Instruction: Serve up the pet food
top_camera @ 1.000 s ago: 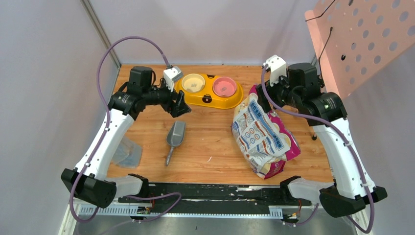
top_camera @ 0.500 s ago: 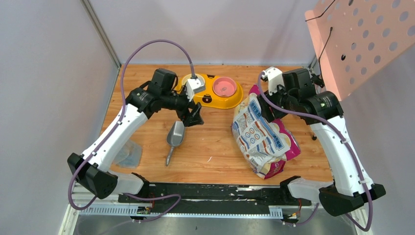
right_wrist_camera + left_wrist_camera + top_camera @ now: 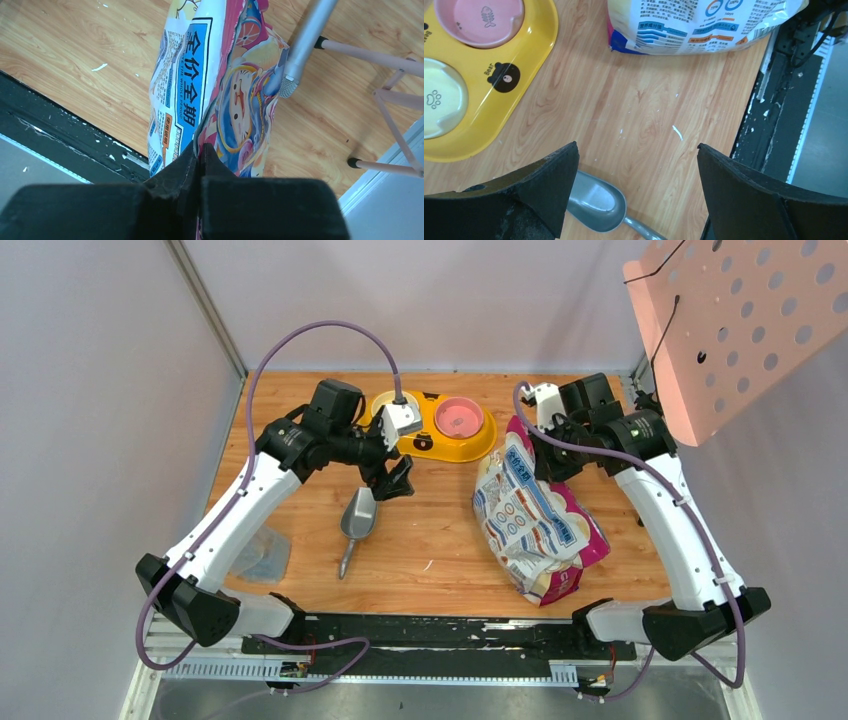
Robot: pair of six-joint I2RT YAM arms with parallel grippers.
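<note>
From above, the left claw (image 3: 397, 481) is seen by the scoop (image 3: 358, 516), the right claw (image 3: 541, 462) at the bag (image 3: 535, 525); from the left wrist, that claw is shown spread — from the right wrist, the bag's edge is pinched by its claw — pet food unseen.

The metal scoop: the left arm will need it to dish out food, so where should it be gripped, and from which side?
Probably the thin handle, from straight above, fingers across it. The scoop lies flat on the table, bowl toward the yellow feeder, handle pointing to the near edge with bare wood either side.
</note>
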